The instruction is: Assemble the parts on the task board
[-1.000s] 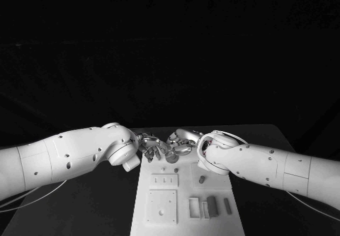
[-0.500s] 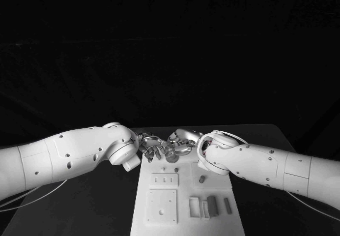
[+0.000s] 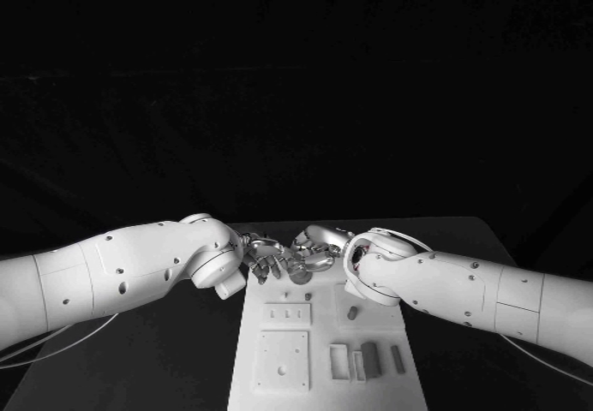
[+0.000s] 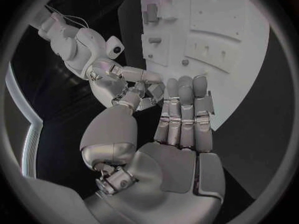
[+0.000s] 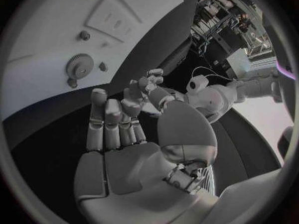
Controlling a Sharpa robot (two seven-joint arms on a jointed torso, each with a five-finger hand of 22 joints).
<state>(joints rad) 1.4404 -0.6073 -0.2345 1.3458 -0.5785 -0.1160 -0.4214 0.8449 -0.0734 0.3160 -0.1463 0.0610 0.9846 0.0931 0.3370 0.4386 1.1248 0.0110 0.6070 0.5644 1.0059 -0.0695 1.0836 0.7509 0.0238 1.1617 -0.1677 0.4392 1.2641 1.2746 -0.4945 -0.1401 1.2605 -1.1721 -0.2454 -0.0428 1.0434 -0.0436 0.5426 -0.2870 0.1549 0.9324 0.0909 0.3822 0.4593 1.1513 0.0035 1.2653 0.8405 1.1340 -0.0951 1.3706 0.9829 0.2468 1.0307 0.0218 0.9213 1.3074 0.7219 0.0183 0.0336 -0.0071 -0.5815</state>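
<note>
Head view: white task board, grey parts; left hand's fingers spread, empty, right hand's closed on a small grey part.

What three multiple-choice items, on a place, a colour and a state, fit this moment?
1. Over the task board, the left hand and right hand meet at: A) its far end B) its near end C) its middle.
2. The task board is: A) black B) white C) striped.
3. The gear: A) lies on the board B) sits in the right hand C) lies off the board.
Key: 1 A, the head view shows both hands there; 2 B, it is white against the black table; 3 A, it lies flat and untouched.
</note>
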